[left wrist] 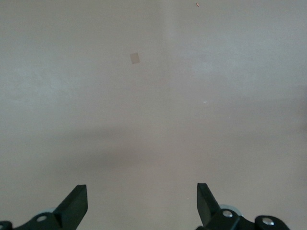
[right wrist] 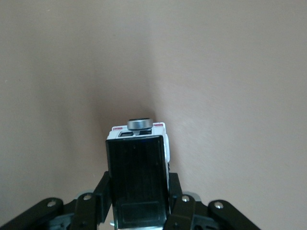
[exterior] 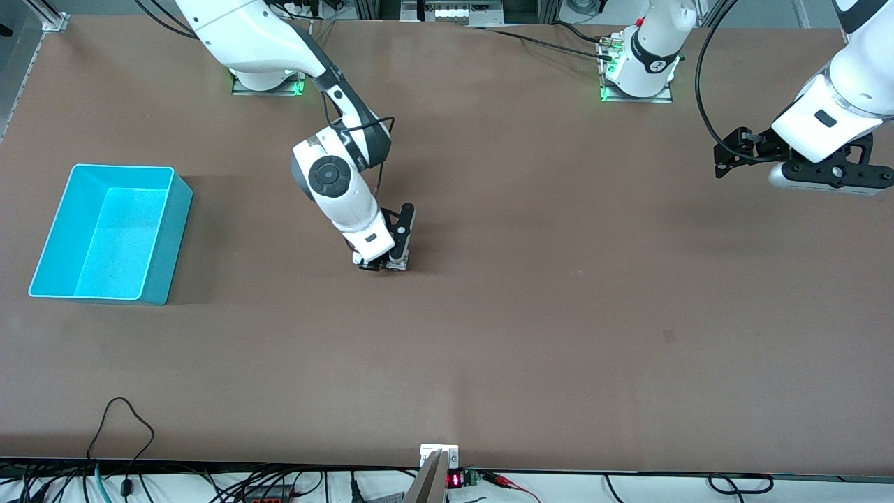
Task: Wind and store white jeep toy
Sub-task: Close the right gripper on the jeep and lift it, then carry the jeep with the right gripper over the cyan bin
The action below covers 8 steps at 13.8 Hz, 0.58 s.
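Note:
The white jeep toy (right wrist: 136, 177), with its black ribbed roof and a round grey spare wheel at its end, sits between the fingers of my right gripper (right wrist: 139, 194), which is shut on its sides. In the front view the right gripper (exterior: 383, 263) is a little above the table near the middle, and it hides most of the toy. I cannot tell whether the wheels touch the table. My left gripper (exterior: 726, 155) is open and empty, up in the air over the left arm's end of the table. The left wrist view shows its gripper (left wrist: 141, 194) over bare table.
An empty cyan bin (exterior: 167, 244) stands at the right arm's end of the table. A small dark patch (exterior: 668, 336) lies on the brown tabletop, also in the left wrist view (left wrist: 135, 58). Cables run along the table's near edge.

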### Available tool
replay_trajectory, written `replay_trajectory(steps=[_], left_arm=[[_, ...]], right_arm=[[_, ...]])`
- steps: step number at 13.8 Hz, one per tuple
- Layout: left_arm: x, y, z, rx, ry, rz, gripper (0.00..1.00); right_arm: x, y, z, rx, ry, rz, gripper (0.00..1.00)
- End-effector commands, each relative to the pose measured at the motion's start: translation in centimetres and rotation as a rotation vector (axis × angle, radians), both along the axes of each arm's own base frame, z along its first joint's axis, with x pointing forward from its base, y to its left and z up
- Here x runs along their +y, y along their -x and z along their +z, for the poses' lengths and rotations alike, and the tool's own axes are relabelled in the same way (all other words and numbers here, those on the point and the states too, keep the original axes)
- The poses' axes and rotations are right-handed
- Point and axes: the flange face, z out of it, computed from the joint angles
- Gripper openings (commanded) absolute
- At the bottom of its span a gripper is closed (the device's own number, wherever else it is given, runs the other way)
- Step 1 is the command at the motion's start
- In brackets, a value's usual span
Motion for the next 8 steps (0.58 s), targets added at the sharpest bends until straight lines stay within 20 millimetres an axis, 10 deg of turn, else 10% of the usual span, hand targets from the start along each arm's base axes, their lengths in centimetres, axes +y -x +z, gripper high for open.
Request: replay_trajectory(steps=[1,8], left_arm=[[-0.1,0.1,0.6,-0.002,-0.007,0.004,1.00],[-0.2,0.1,0.7,-0.004,-0.005,0.001,1.00]], right_arm=[[-3.2,-2.5,5.0,0.033,0.007,-0.076,0.00],[-17.8,-6.8,11.7,0.106,0.033,-0.597,0.00]])
